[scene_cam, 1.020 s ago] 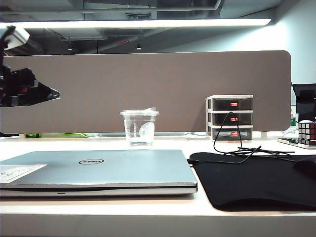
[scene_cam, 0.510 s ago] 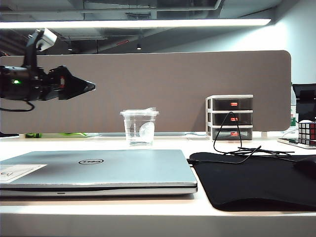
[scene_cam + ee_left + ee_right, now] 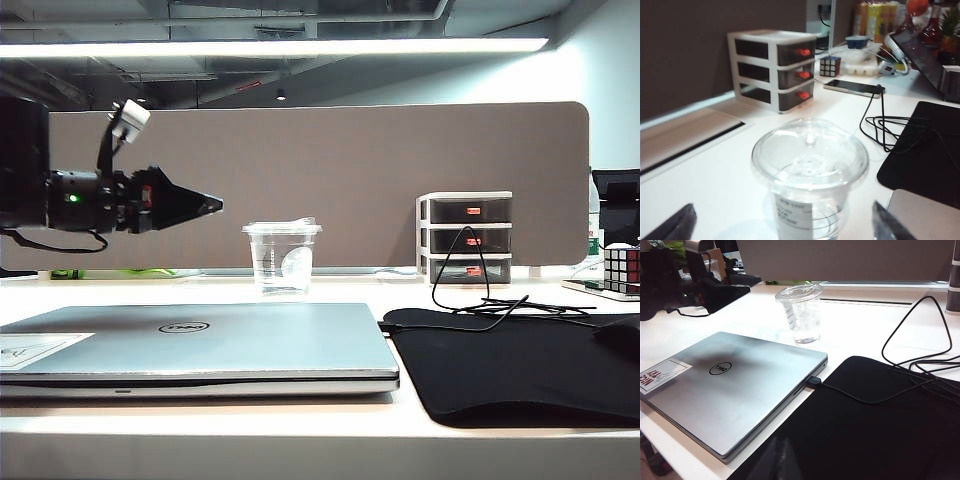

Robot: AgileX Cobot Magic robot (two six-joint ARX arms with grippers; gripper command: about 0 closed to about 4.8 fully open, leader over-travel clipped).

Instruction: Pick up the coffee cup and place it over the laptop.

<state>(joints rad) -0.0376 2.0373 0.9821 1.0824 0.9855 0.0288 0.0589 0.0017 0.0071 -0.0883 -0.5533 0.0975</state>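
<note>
The clear lidded coffee cup [image 3: 283,258] stands upright on the white desk just behind the closed silver laptop [image 3: 190,345]. My left gripper [image 3: 207,205] hangs left of the cup, above the laptop, level with the cup's lid and pointing at it. In the left wrist view the cup [image 3: 810,170] fills the space ahead of the open left gripper [image 3: 782,207], whose dark fingertips [image 3: 680,225] stand wide on either side without touching it. My right gripper [image 3: 785,460] is shut over the black mat [image 3: 880,430], with the cup [image 3: 801,312] and the laptop [image 3: 730,385] ahead of it.
A black mat [image 3: 520,370] lies right of the laptop, with a black cable [image 3: 480,300] looping over it to the laptop's side. A white three-drawer unit [image 3: 466,238] and a Rubik's cube [image 3: 622,268] stand at the back right, and a grey partition [image 3: 400,160] closes off the back.
My left arm has swung in from the left edge and rightward towards the cup, ending slightly lower than half a second ago. Cup and laptop have not moved.
</note>
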